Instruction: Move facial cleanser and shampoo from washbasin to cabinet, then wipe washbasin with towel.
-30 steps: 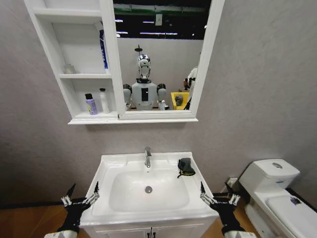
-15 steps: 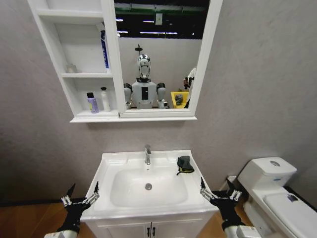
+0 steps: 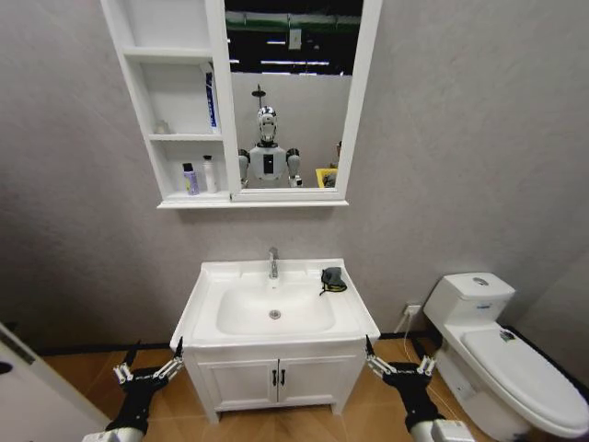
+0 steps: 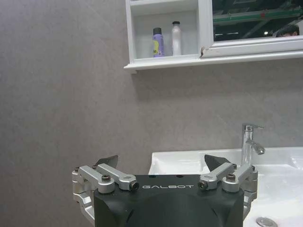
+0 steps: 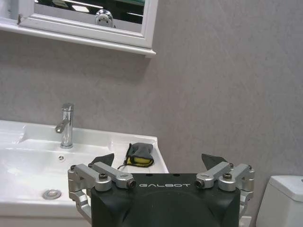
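The camera has pulled back from the washbasin (image 3: 276, 308), whose cupboard doors now show.

Grey textured wall (image 3: 479, 138) behind, wooden floor (image 3: 83, 387) below. White toilet (image 3: 502, 354) at the right, near a wall socket (image 3: 413, 311).

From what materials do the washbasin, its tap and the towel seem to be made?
The washbasin looks like glazed white ceramic: smooth and glossy. The tap seems polished chrome metal, silvery with bright reflections. The towel appears to be soft dark cloth with a yellow edge: it lies crumpled and matte.
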Controlling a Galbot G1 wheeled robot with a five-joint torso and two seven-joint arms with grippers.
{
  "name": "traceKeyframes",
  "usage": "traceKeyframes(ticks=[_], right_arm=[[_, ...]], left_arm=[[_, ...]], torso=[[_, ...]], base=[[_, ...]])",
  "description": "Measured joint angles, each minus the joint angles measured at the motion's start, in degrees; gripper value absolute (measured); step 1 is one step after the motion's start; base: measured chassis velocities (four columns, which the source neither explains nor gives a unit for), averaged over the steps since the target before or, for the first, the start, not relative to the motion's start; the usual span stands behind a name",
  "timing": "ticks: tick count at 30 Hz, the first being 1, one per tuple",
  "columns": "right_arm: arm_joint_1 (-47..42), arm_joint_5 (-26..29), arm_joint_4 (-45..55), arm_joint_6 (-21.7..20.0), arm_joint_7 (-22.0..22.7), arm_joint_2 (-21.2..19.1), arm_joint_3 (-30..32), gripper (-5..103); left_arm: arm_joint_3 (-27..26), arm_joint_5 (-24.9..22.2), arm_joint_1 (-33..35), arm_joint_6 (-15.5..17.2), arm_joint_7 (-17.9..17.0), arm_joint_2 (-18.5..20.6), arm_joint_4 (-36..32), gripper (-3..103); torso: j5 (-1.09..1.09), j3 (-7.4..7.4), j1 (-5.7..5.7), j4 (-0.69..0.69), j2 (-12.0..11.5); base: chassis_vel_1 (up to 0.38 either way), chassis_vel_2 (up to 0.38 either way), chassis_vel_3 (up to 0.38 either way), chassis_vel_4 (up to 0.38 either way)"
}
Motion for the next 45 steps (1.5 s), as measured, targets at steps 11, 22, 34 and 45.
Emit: traceKeyframes(ticks=[11, 22, 34, 45], right_arm=[[-0.3, -0.7, -1.3, 1.2, -0.9, -0.2, -0.3, 100], [-0.4, -1.1, -2.3, 5.3, -5.2, -0.1, 0.0, 100], [-0.6, -2.3, -2.8, 6.2, -6.8, -0.2, 0.9, 100], [-0.6, -2.3, -2.8, 6.0, -6.7, -0.1, 0.9, 100]], left_arm=[[0.0, 0.0, 0.0, 0.0, 0.0, 0.0, 0.0, 100], [0.0, 0.0, 0.0, 0.0, 0.0, 0.0, 0.0, 100], [0.0, 0.0, 0.0, 0.0, 0.0, 0.0, 0.0, 100], [0.0, 0.0, 0.0, 0.0, 0.0, 0.0, 0.0, 100]], torso=[[0.03, 0.0, 0.01, 0.02, 0.0], [0.0, 0.0, 0.0, 0.02, 0.0], [0.01, -0.01, -0.04, -0.04, 0.0], [-0.03, 0.01, 0.03, -0.01, 0.0]], base=[[0.371, -0.376, -0.359, 0.357], [0.349, -0.349, -0.346, 0.352], [0.172, -0.153, -0.189, 0.17], [-0.035, 0.028, 0.042, -0.034]])
